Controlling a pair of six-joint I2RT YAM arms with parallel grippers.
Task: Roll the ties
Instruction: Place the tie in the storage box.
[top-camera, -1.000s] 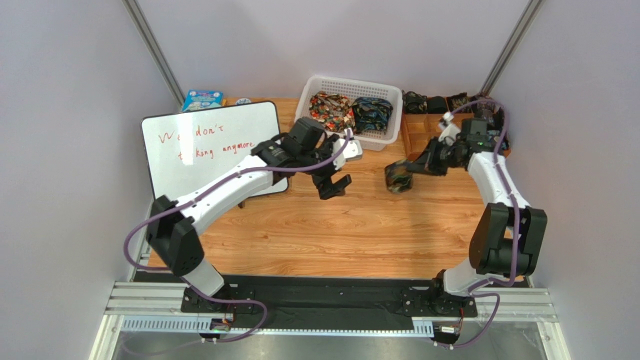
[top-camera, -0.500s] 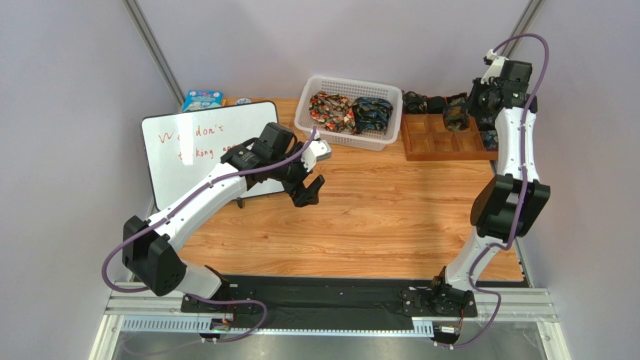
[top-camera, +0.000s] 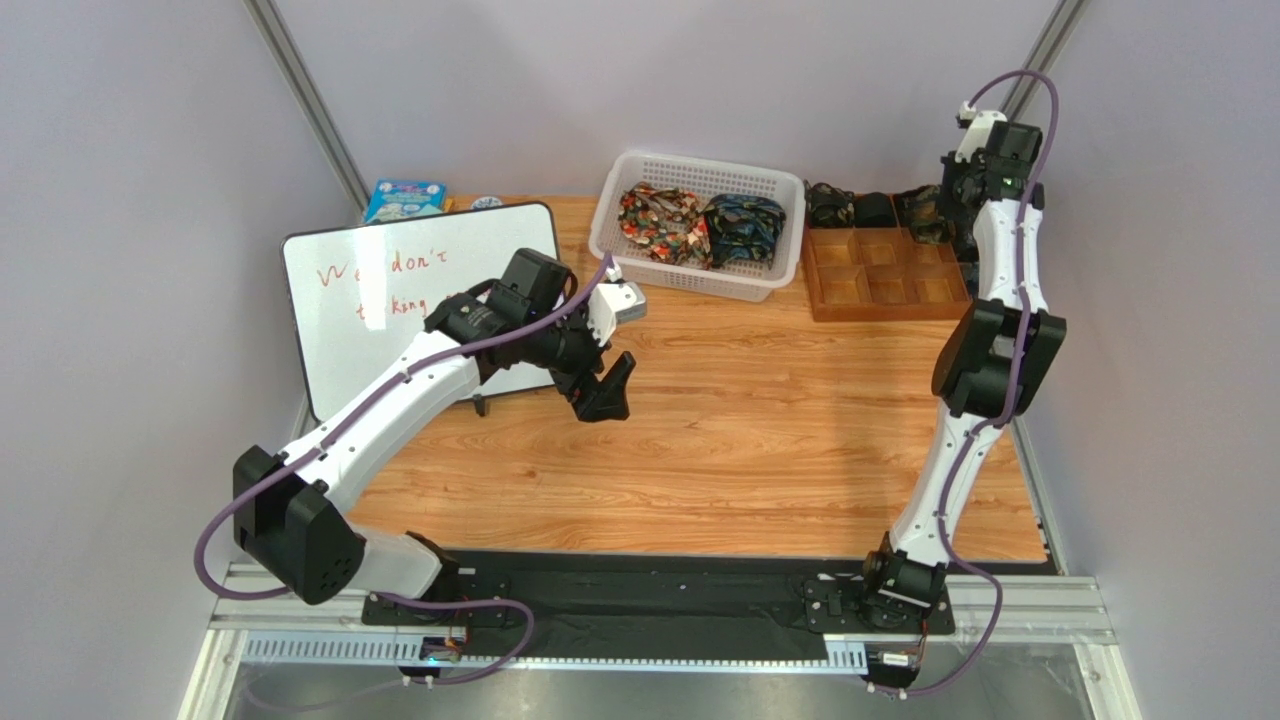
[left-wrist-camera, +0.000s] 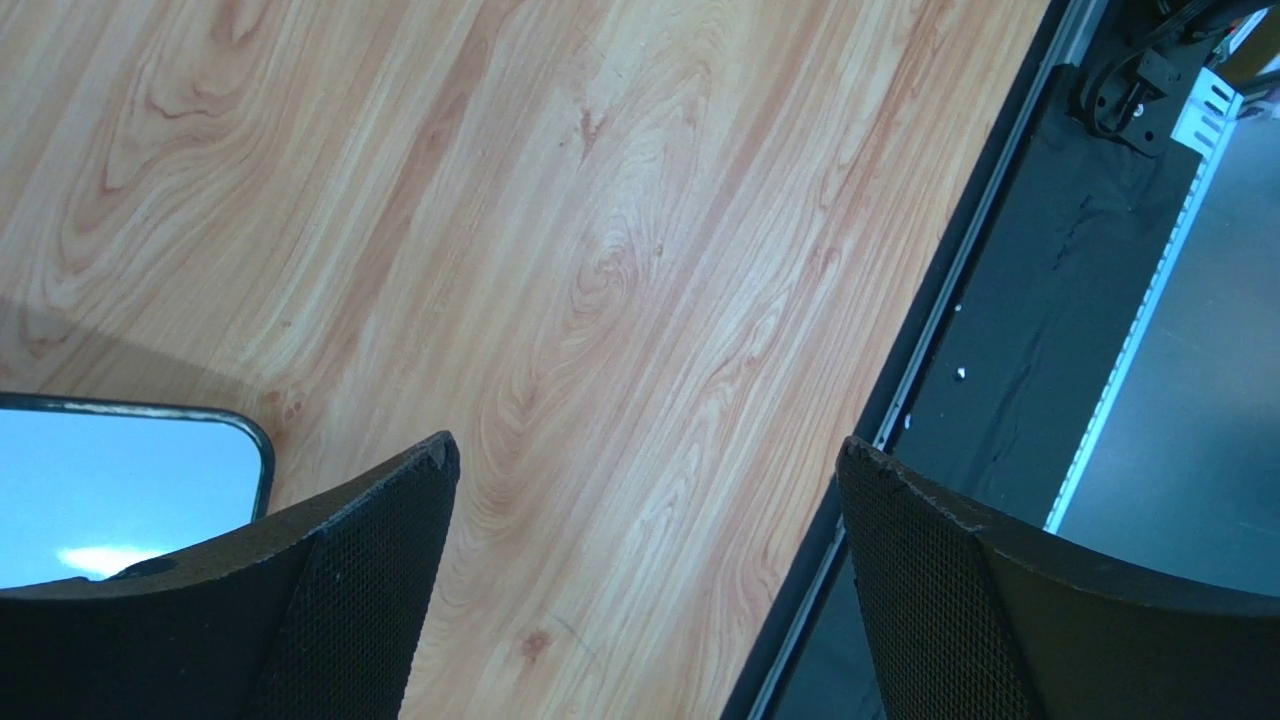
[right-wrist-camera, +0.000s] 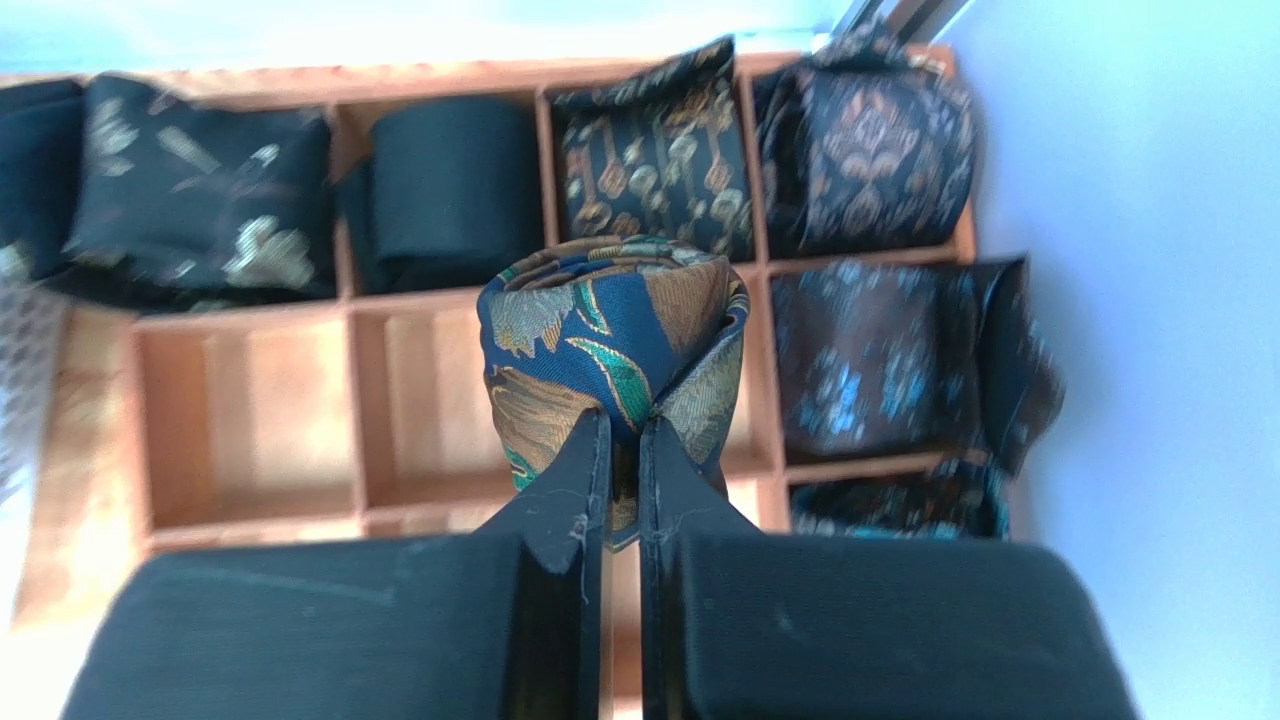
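Far left of the white slotted plastic basket (top-camera: 706, 281), you have the white dry-erase board (top-camera: 406, 285) with red handwriting lying on the pale wooden tabletop (top-camera: 781, 435). Your left gripper (top-camera: 606, 393) hangs over bare wood, left of the basket and nearer the arm bases. Its jaws are spread wide with nothing between them, and the left wrist view confirms it.

Inside the basket sit two bunched ties, a red-orange patterned tie (top-camera: 663, 222) on the left and a blue-green patterned tie (top-camera: 745, 228) beside it.

Just right of the basket lies the brown wooden compartment tray (top-camera: 884, 278). Dark rolled ties (right-wrist-camera: 654, 143) fill its far and right-hand cells, while the cells toward the basket are bare.

Your right gripper (right-wrist-camera: 621, 435) is up over that tray, fingers pinched tight on a navy rolled tie with green and gold paisley (right-wrist-camera: 609, 338). The roll stands above the tray's middle row, and which cell it is over you cannot tell.
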